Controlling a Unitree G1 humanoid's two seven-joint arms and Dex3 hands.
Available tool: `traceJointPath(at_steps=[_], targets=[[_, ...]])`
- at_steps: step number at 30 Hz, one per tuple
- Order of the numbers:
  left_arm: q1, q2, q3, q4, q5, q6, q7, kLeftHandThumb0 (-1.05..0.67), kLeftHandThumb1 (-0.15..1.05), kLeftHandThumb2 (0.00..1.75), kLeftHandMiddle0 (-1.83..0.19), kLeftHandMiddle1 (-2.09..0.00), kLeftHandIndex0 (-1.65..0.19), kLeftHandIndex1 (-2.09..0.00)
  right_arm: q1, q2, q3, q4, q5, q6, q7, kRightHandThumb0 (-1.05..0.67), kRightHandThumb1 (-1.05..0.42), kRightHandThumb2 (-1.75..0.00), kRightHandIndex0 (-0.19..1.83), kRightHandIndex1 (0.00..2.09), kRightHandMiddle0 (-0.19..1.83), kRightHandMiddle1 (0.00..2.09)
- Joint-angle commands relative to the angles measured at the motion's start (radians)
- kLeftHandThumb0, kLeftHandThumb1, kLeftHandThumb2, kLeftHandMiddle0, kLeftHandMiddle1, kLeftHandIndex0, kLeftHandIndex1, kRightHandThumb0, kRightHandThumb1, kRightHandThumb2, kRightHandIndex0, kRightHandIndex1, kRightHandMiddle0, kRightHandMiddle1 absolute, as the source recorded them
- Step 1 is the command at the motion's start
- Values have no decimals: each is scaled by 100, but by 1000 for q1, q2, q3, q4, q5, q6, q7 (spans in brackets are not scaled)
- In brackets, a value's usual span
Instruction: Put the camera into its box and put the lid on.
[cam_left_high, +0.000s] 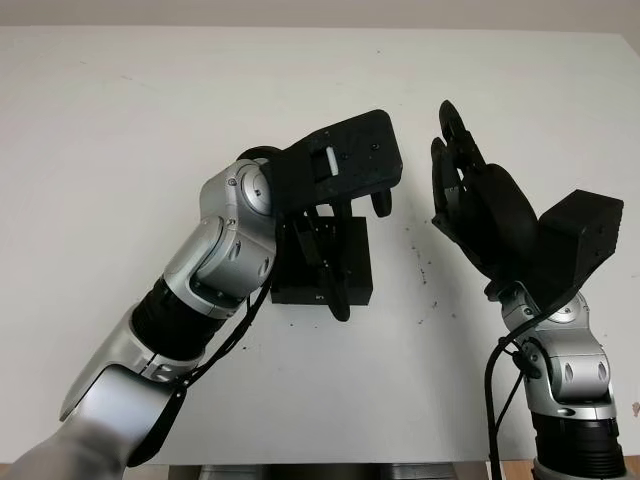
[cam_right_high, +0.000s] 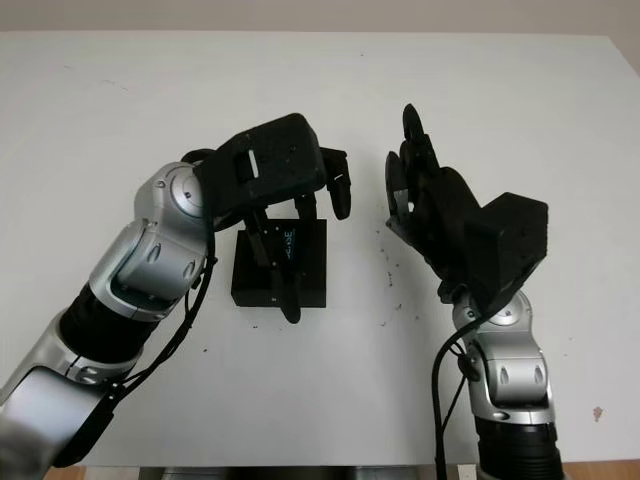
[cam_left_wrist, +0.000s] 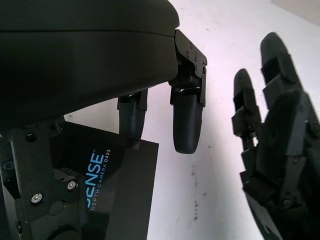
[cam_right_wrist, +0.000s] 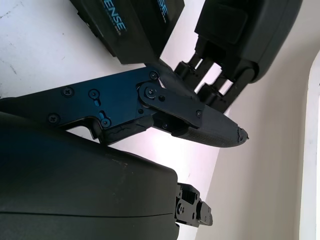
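White table (cam_left_high: 120, 120), left hand (cam_left_high: 340, 165) partly hiding black box (cam_right_high: 310, 262)

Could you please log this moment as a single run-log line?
left hand: closed, over black box | right hand: open, raised beside box | lid on | table
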Motion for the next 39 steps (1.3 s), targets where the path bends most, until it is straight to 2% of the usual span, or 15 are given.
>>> traceJointPath(at_steps=[1, 7, 10, 13, 16, 19, 22, 24, 26, 28, 29, 32, 36, 39], targets=[[-30, -13, 10, 1, -13, 6, 14, -32, 105, 16, -43, -201, -7, -192, 11, 3, -4, -6, 4, -13, 2, -71, -105, -75, -19, 0, -19, 0], [-27, 7, 17, 7, -43, 2, 37, -33, 105, 15, -44, -203, -23, -199, 18, 1, -12, -10, 15, -10, 4, -71, -105, -74, -19, 0, -19, 0], [-12, 34, 19, 9, -39, -54, 68, -32, 105, 14, -35, -196, -23, -202, 22, -6, -14, -9, 16, -11, 12, -71, -105, -73, -19, 0, -19, 0], [9, 57, 29, 24, -49, -139, 98, -30, 105, 12, -32, -189, -20, -205, 20, -9, -14, -5, 10, -17, 15, -71, -105, -73, -19, 0, -19, 0], [14, 81, 31, 31, -44, -169, 104, -29, 105, 13, -32, -192, -16, -207, 16, -15, -17, 0, 13, -12, 24, -71, -105, -73, -19, 0, -19, 0], [13, 118, 13, 21, -19, -187, 96, -26, 105, 14, -22, -188, -10, -206, 9, -14, -21, 4, 20, -3, 30, -72, -105, -72, -19, 0, -19, 0], [28, 145, 11, 19, 5, -243, 109, -27, 104, 9, -7, -186, -5, -196, 5, -13, -21, 3, 18, -2, 29, -71, -105, -72, -19, 0, -19, 0], [44, 150, 25, 29, 5, -282, 125, -26, 104, 7, -8, -197, -6, -199, 4, -14, -20, 3, 17, -3, 30, -70, -105, -73, -19, 0, -19, 0], [57, 152, 40, 42, 1, -302, 138, -23, 105, 7, -37, -207, -21, -207, 3, -18, -19, 4, 17, -4, 35, -70, -105, -73, -19, 0, -19, 0], [58, 155, 41, 48, 4, -292, 131, -22, 105, 9, -49, -209, -37, -209, 1, -16, -21, 0, 17, 5, 31, -71, -105, -72, -19, 0, -19, 0], [56, 162, 36, 47, 7, -292, 122, -22, 105, 10, -48, -209, -38, -209, 1, -15, -21, -1, 17, 9, 29, -71, -105, -71, -19, 0, -19, 0], [53, 173, 23, 32, 24, -265, 92, -25, 105, 11, -38, -208, -34, -209, 0, -19, -19, -3, 13, 11, 30, -70, -105, -72, -19, 0, -19, 0], [44, 165, 21, -13, 32, -110, 18, -30, 105, 11, -24, -193, -18, -204, 4, -19, -19, -9, 10, 11, 28, -69, -105, -73, -19, 0, -19, 0], [44, 165, 29, -29, 14, -55, -13, -30, 105, 10, -21, -188, -10, -198, 1, -16, -18, -8, 10, 15, 25, -69, -105, -73, -19, 0, -19, 0]])
